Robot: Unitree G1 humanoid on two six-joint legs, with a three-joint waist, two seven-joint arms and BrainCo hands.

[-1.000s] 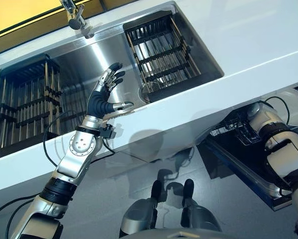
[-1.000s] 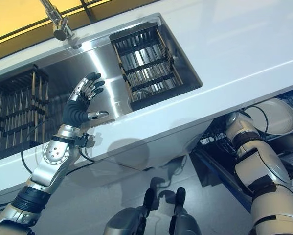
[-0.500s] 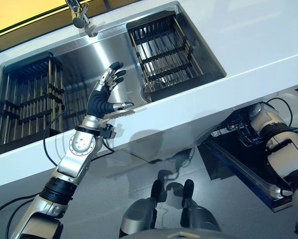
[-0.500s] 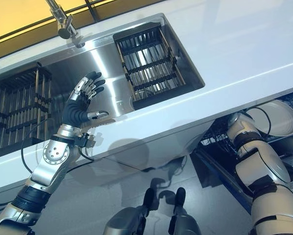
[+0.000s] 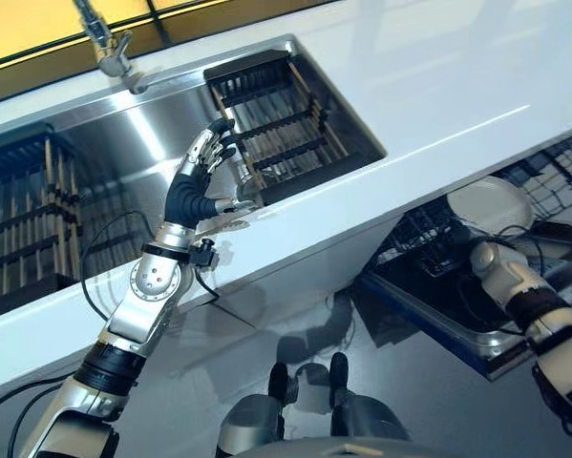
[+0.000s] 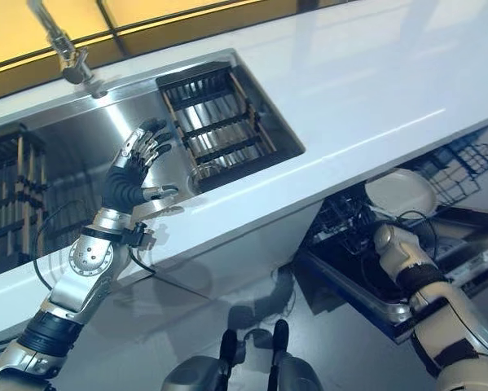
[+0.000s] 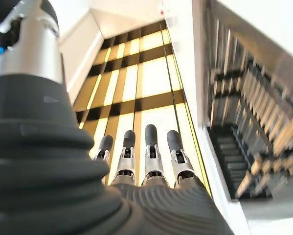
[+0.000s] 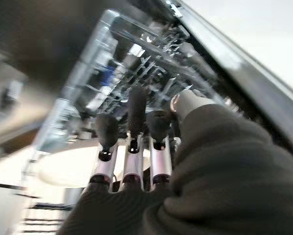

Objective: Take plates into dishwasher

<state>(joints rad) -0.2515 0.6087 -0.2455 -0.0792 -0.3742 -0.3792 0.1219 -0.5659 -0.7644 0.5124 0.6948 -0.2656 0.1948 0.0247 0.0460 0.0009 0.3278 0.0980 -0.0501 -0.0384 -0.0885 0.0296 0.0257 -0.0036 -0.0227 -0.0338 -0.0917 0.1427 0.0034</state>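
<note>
The plate (image 6: 400,192) is sitting in the dishwasher (image 6: 366,285) rack, under the counter (image 6: 349,106); the right hand (image 8: 136,147) is reaching beside it, fingers closed; the left hand (image 5: 201,176) is hovering released over the sink (image 5: 152,143); the plate looks rigid, glossy, breakable, so it is best pinched at its rim.

A white counter (image 5: 438,86) held a steel sink (image 5: 152,143) with a tap (image 5: 104,48) behind it. A yellow, dark-framed panel (image 6: 15,24) ran behind; the floor (image 5: 266,334) was glossy grey
</note>
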